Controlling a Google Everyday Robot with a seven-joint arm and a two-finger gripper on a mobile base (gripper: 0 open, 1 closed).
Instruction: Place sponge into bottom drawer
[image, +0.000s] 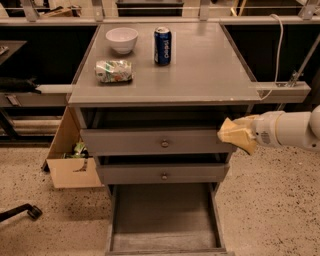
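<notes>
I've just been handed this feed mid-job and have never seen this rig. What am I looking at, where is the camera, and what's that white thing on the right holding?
There is one camera view, looking down at the front of a grey cabinet. The white tube entering from the right is the robot's single arm. Its claw, at the tip, is beside the cabinet's right edge, level with the top drawer, and is closed on the pale yellow sponge. On the cabinet top sit a white bowl, a blue soda can and a green-and-white foil packet. Below the two shallow knobbed drawers, the bottom drawer is pulled out, its grey floor showing. The sponge is not yet over it.
</notes>
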